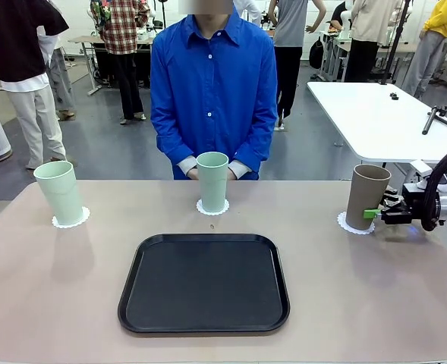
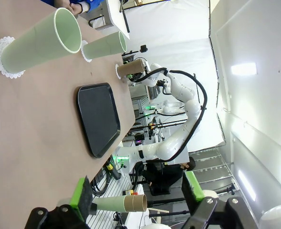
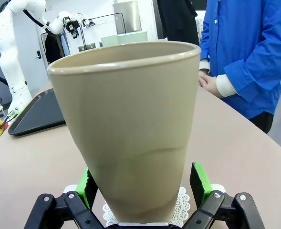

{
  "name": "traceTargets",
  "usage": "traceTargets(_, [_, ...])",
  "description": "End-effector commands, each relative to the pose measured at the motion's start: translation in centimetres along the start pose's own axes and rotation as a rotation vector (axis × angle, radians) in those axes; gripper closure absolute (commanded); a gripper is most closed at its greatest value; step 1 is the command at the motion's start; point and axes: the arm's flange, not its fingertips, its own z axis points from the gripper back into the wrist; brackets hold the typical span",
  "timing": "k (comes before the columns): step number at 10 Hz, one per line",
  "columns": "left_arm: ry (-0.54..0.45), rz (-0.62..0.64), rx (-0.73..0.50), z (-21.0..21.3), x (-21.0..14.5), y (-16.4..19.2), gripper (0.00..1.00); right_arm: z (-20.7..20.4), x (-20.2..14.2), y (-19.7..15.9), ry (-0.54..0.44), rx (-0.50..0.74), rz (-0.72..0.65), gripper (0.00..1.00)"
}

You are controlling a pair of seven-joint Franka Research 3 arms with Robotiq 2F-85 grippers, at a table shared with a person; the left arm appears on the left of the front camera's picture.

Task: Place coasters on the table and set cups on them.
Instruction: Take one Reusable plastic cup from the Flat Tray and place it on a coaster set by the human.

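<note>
Cups (image 1: 212, 180), two mint, one taupe, stand on lacy coasters (image 1: 70, 220); both pincers open.

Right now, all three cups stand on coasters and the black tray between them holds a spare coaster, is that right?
Not quite: the black tray holds nothing, as the front view shows. All three cups do stand on coasters.

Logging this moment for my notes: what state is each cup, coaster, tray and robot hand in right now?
Left mint cup: upright on a coaster.
Middle mint cup: upright on a coaster.
Brown cup: upright on a coaster, between the pads.
Black tray: flat, nothing on it.
Right hand: open around the brown cup's base.
Left hand: open, holding nothing.
</note>
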Motion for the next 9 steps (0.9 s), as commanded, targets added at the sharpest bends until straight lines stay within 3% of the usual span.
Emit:
traceTargets(1, [-0.013, -0.003, 0.0, 0.09, 0.05, -0.22, 0.0, 0.28, 0.28, -0.81, -0.008, 0.035, -0.033, 0.0])
traceTargets(9, [-0.013, -0.003, 0.0, 0.09, 0.05, -0.22, 0.0, 1.06, 0.4, -0.65, 0.024, 0.107, -0.057, 0.0])
